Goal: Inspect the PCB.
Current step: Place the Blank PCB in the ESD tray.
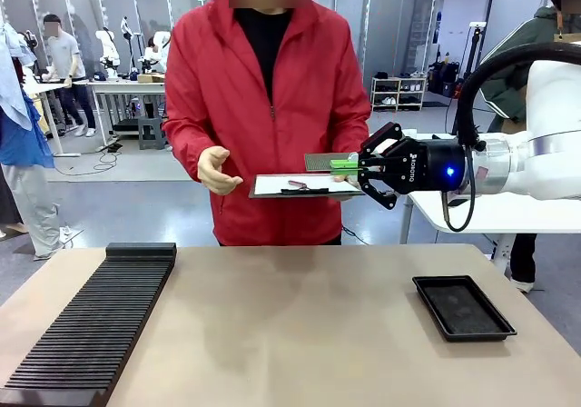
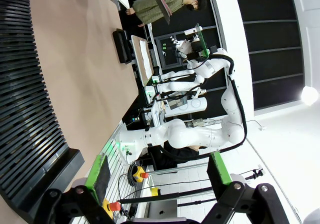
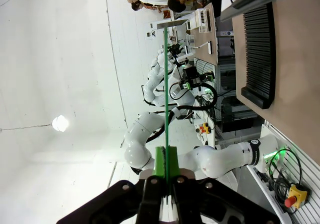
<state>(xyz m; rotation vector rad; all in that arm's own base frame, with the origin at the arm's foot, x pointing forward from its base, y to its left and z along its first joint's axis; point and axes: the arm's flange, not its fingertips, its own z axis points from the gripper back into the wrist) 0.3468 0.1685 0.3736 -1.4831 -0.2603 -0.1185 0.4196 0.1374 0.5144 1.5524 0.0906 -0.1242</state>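
right arm (image 1: 545, 162): level, above table's (image 1: 300, 316) far right edge | right gripper (image 1: 352, 164): 2 fingers clamped on PCB (image 1: 320, 161) | left gripper (image 2: 157, 171): spread wide, empty

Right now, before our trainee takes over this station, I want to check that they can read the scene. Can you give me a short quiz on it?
1. True or false: the right gripper is shut on the PCB.
2. Where on the table does the tray lie? A) the robot's right B) the robot's left C) the middle
3. Fill in: the left gripper has its jaws ___.

Key: 1 true; 2 A; 3 open.
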